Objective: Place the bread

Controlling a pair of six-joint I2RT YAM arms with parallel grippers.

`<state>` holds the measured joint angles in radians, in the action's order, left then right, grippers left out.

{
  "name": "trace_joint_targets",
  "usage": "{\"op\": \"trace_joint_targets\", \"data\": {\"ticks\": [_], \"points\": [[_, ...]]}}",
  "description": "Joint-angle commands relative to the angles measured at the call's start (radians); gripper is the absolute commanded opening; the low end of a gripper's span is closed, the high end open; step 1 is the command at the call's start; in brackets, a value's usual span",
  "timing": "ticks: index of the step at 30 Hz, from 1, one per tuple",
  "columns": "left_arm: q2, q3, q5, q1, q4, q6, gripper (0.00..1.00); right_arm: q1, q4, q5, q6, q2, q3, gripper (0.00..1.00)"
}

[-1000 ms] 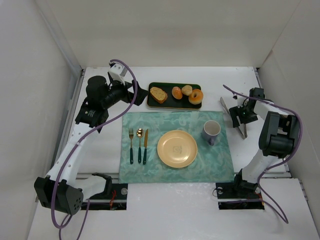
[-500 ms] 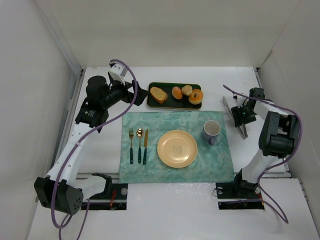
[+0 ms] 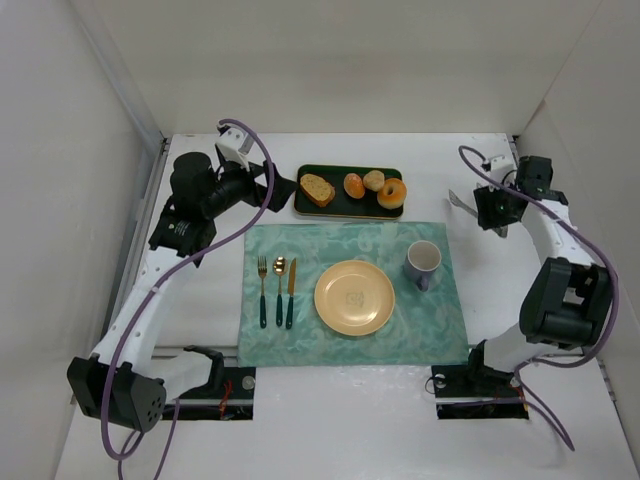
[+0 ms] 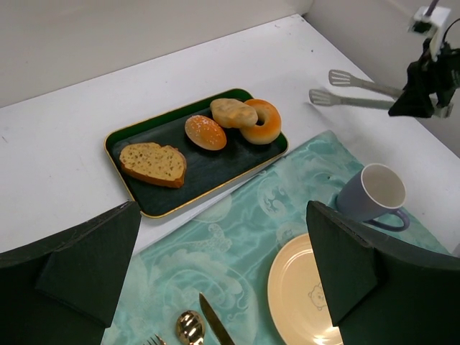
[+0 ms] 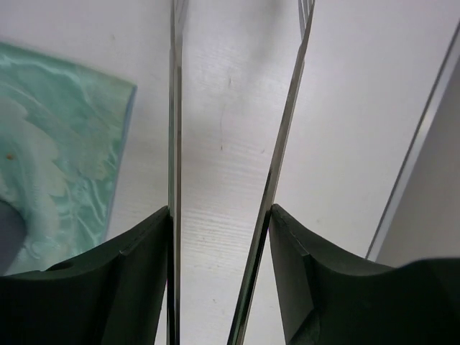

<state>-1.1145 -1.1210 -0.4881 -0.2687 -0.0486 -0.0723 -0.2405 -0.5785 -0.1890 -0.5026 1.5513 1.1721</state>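
**Two arms hovering, bread lying on the tray**

Toward the far left corner of the bench [image 3: 340, 410], the left end effector [image 4: 221, 215] is hanging with its jaws spread wide and holding nothing, facing the tray [image 4: 215, 164]. That dark tray is lying near the middle of the bench's far edge, just beyond the far edge of the teal placemat [image 3: 430, 330].

On the tray, from left to right:
- A cut slice [image 4: 153, 163] is lying flat.
- A darker orange-brown roll [image 4: 205, 132] is sitting beside it.
- The bread [image 4: 232, 112], a small pale tan bun, is resting next, leaning against a glazed ring [image 4: 269, 133] at the tray's right end.

On the placemat, which is covering the middle of the bench, a fork [image 3: 263, 290], spoon [image 3: 279, 288] and knife [image 3: 291, 292] are lying side by side along its left edge. A yellow plate [image 3: 354, 297] is sitting at its centre, and a mug [image 3: 423, 262] is standing near its far right corner.

Toward the bench's right edge, the right end effector [image 5: 220, 215] is clamping a pair of metal tongs [image 4: 342, 77], its fingers [image 5: 136, 266] pressing on the outside of both arms. The tongs are pointing left, well apart from the tray.
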Motion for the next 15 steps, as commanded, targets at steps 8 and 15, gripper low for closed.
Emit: {"op": "trace_joint_targets", "data": {"ticks": [8, 15], "points": [[0.036, -0.005, -0.014, -0.003, 0.050, -0.004, 1.00, 0.030, -0.067, -0.199, 0.053, -0.086, 0.225, 0.58], [0.027, -0.005, -0.014, -0.003, 0.050, -0.004, 1.00, 0.188, -0.087, -0.234, 0.108, -0.077, 0.325, 0.58]]}}
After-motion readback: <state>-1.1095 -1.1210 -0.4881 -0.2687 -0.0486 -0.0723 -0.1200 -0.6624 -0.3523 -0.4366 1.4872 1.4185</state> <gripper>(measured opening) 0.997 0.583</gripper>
